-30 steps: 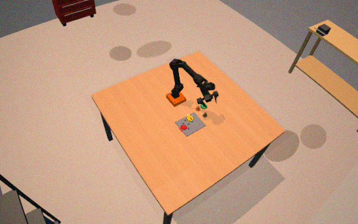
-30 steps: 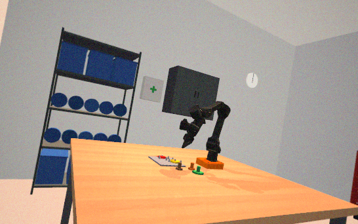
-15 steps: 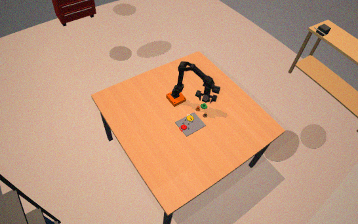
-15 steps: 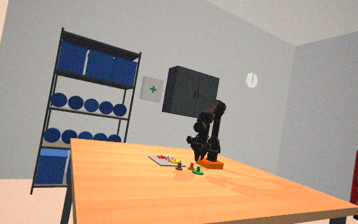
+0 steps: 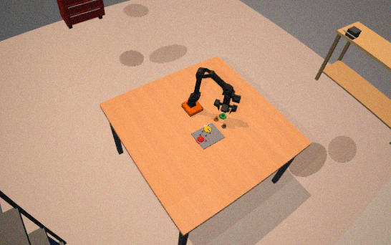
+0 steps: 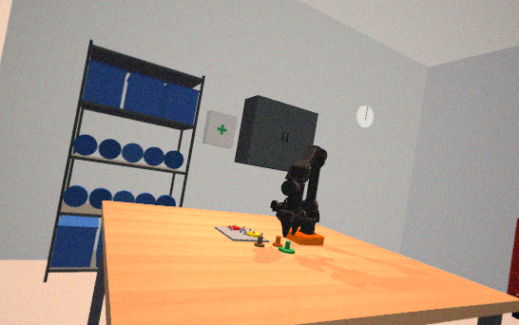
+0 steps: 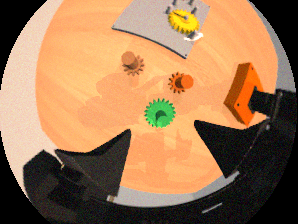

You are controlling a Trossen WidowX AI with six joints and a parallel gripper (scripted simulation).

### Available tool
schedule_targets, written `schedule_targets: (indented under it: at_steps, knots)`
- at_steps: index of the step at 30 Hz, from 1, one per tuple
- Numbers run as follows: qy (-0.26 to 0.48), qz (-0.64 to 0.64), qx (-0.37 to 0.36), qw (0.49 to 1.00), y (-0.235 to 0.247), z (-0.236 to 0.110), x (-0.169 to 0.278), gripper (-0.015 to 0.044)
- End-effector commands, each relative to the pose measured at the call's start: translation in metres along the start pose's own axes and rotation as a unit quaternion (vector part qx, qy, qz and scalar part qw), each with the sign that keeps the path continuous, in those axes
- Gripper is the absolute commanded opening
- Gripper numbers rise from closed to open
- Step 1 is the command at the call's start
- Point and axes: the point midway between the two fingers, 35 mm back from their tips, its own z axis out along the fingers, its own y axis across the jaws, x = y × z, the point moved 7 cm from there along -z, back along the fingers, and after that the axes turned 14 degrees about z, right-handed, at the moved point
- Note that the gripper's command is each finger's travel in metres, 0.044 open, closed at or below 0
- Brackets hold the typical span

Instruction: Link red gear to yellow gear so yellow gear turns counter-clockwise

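While its fingers are standing wide apart with nothing between them, the gripper point(image 5: 225, 110) point(image 6: 291, 234) point(image 7: 162, 126) is hovering above the table near the green gear point(image 5: 223, 116) point(image 6: 286, 250) point(image 7: 152, 111). In the wrist view, from that gear, the orange gear point(image 5: 216, 118) point(image 6: 278, 241) point(image 7: 186, 81) is standing at one o'clock, the brown gear point(image 5: 224, 125) point(image 6: 259, 241) point(image 7: 129, 59) at eleven, and the grey board point(image 5: 215, 140) point(image 6: 228, 235) point(image 7: 150, 20) is lying beyond, toward twelve. On the board, from above, the red gear point(image 5: 200, 139) point(image 6: 234, 228) is sitting at seven o'clock from the yellow gear point(image 5: 208, 129) point(image 6: 254, 234) point(image 7: 182, 21).
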Motion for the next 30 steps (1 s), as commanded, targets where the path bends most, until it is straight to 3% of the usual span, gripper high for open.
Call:
schedule_targets:
  at_steps: [1,16,30]
  knots:
    - [0.0,0.003,0.007,1.0,-0.001,0.007,0.0,0.044]
    - [0.0,0.003,0.007,1.0,-0.002,0.031,0.0,0.044]
    - [0.0,0.003,0.007,1.0,-0.002,0.032,0.0,0.044]
